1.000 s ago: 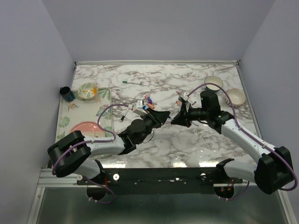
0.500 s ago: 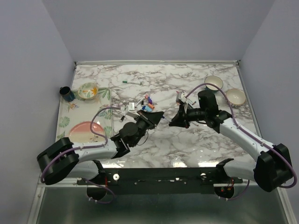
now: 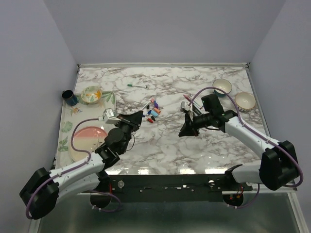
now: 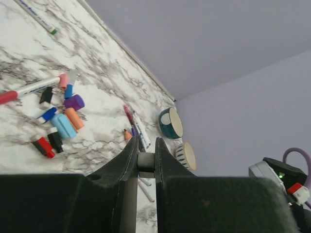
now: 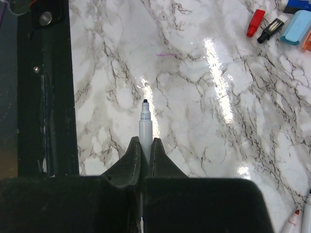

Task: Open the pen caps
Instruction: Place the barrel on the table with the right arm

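**Jaws, left gripper** [image 4: 146, 150]: clamped on one dark cap [image 4: 146, 161], held left of the tabletop [image 3: 165, 145] centre. The cap's axis cannot be told.

**Jaws, right gripper** [image 5: 145, 143]: shut on an uncapped pen [image 5: 145, 121]. Its black tip points toward the left edge, and its long axis runs roughly along the near edge.

**Loose caps** [image 3: 153, 112]: heaped mid-tabletop, lying every way.

**Open room**: bare marble between the grippers and along the near edge. Bowls [image 3: 222, 86] sit at the far right corner.
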Robot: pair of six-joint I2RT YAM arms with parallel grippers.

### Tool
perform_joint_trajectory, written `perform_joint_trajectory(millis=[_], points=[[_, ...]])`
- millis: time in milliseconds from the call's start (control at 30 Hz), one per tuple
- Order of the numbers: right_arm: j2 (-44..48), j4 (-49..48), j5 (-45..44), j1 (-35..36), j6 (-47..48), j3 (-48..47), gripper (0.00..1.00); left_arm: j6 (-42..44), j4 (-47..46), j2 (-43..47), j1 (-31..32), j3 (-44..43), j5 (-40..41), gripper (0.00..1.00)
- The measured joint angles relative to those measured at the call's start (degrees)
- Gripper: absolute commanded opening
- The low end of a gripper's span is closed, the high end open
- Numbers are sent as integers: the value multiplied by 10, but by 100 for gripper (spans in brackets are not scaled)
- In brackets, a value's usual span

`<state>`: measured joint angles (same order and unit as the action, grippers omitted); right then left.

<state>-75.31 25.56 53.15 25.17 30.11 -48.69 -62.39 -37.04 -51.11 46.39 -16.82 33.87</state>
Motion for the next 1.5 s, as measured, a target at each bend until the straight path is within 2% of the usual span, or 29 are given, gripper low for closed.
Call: perform_joint_trajectory(millis=[200, 567, 933, 1500], points=[[0, -6, -51, 0, -5, 0, 1, -8, 66, 41, -15, 29, -17, 0], [-17, -24, -196, 0, -11, 0, 1, -22, 164, 65, -17, 71, -58, 0], [-92, -1, -285, 0, 7, -23, 3, -25, 193, 48, -17, 84, -88, 0], [-135, 16, -336, 0, 11, -28, 6, -26, 194, 24, -18, 88, -106, 0]])
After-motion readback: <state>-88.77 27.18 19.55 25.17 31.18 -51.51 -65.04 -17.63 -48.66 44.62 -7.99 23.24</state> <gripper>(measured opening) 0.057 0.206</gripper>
